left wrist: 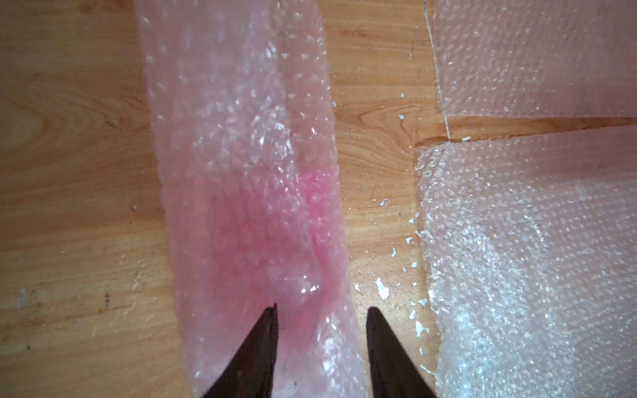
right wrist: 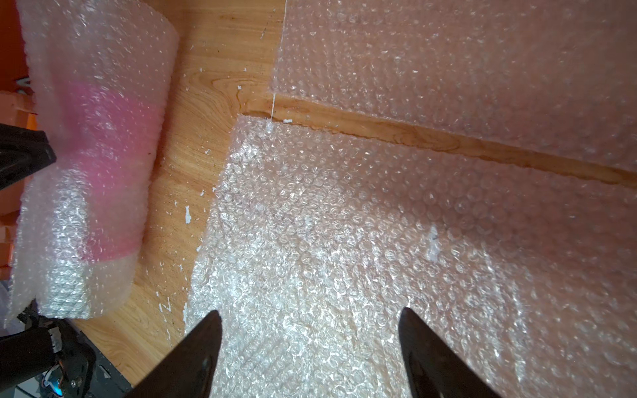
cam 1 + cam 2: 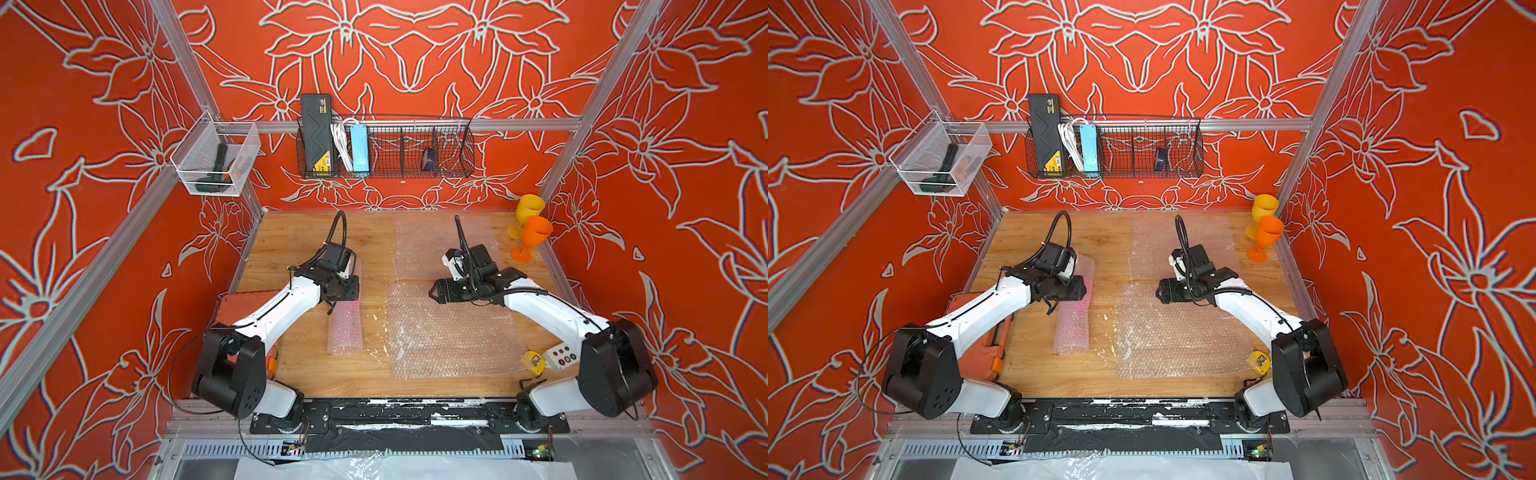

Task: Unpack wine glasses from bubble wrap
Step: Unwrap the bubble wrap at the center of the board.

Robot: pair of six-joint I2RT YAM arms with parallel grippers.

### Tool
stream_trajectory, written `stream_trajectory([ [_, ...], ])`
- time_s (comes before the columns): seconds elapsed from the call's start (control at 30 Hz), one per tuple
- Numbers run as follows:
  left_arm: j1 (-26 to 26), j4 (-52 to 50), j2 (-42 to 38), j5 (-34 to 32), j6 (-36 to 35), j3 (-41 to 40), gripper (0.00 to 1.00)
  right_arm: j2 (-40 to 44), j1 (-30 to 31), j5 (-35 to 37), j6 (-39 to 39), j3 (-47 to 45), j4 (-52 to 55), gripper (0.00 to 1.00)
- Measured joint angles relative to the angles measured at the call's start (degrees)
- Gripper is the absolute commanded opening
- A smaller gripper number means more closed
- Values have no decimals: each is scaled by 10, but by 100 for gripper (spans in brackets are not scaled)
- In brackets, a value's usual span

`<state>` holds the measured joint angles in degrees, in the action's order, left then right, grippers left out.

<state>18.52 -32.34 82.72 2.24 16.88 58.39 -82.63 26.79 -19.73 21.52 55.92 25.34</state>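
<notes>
Clear bubble wrap lies on the wooden table [image 3: 299, 237] in three pieces: two flat sheets and one rolled tube. The far sheet [image 3: 432, 241] is spread toward the back wall. The near sheet [image 3: 449, 332] lies in front of it, with a narrow strip of bare wood showing between the two. The rolled tube [image 3: 345, 328] lies left of both sheets, running front to back and touching neither.

I count three goblets. The yellow goblet [image 3: 530, 208] and the orange goblet [image 3: 536, 232] stand upright and unwrapped in the far right corner, just beside each other, the orange one nearer the front. The pink goblet [image 1: 262, 234] is inside the tube and shows only as a blurred pink patch through the plastic; I cannot make out which way it points.

There are two arms, one pincer each. The left pincer [image 1: 322, 308] points down over the tube with its jaws apart, one fingertip [image 1: 270, 317] over the wrap and the other just past the tube's edge, above bare wood. Whether either tip touches the plastic I cannot tell. The right pincer [image 2: 310, 313] hangs over the near sheet close to its far left corner, jaws spread wide and holding nothing.

Small white flecks [image 1: 382, 287] dot the wood between the tube and the near sheet.
</notes>
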Motion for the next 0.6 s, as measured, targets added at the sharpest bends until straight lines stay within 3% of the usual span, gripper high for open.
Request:
stream_trajectory([
  [0.6, 0, -30, -13, -78, -13, -1, 41, -13, 0, -15, 1, -6, -15, 81],
])
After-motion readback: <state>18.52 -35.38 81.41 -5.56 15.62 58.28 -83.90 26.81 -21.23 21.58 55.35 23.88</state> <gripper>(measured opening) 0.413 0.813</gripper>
